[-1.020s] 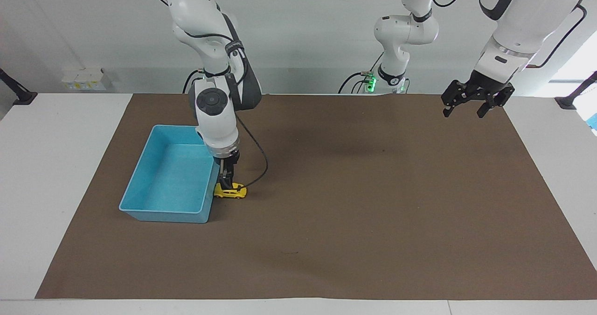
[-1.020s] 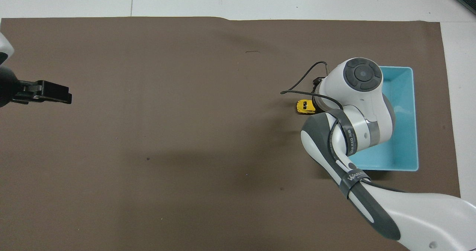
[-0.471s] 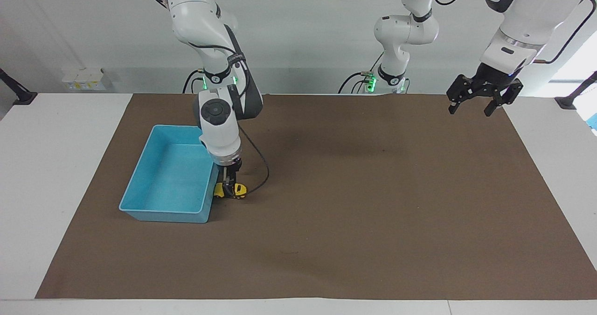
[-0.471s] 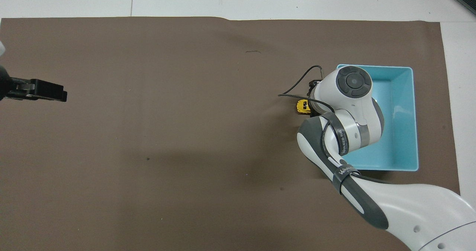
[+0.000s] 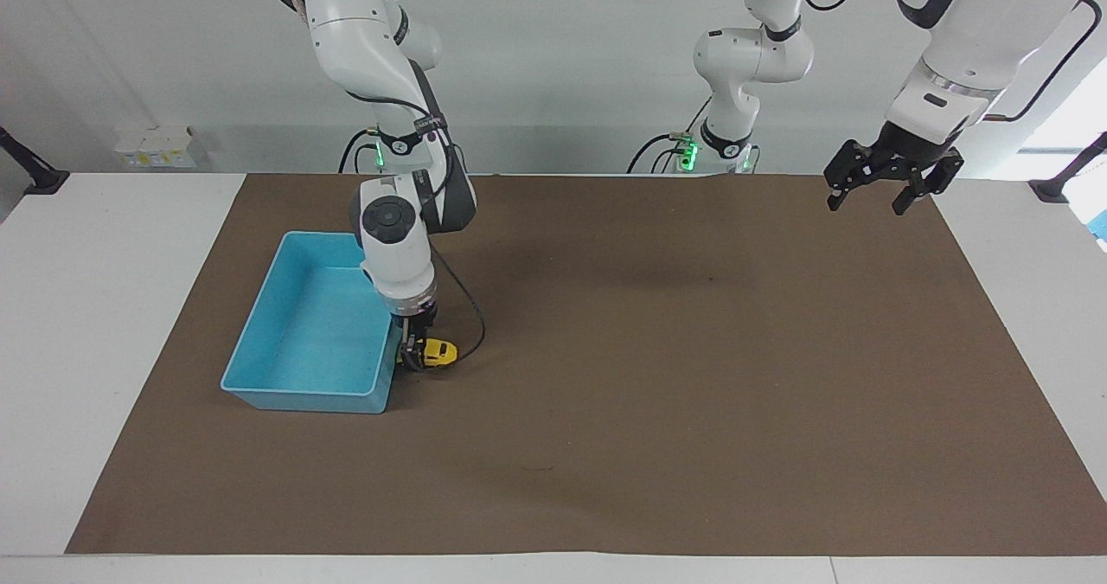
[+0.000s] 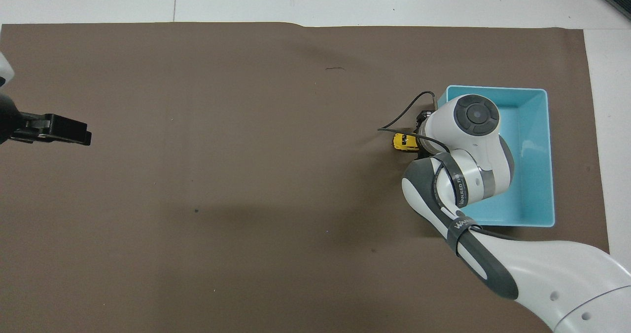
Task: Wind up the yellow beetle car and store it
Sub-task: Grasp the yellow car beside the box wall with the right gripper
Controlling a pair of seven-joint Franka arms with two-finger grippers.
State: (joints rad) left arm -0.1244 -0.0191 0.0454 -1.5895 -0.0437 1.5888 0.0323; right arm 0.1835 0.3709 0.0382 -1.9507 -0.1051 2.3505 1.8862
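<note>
Right pincer (image 5: 415,355), lower left of frame, straddles the yellow beetle car (image 5: 435,352) beside the blue bin (image 5: 259,368), grip unclear; next, likely drag it backward to wind.

A plain pale grey wall (image 5: 562,65) runs along the robots' edge of the white tabletop (image 5: 104,307), and a large rectangular brown mat (image 5: 692,394) covers most of that tabletop, leaving white margins at both ends and a thin strip along the edge farthest from the robots. A small white socket block (image 5: 156,147) sits against the wall near the tabletop corner at the right arm's end, with a black clamp bracket (image 5: 30,173) at that same corner and another black clamp bracket (image 5: 1068,177) at the left arm's end. Bright daylight comes in from a window opening (image 5: 1068,125) at the left arm's end, and soft shadows lie across the middle of the mat.
</note>
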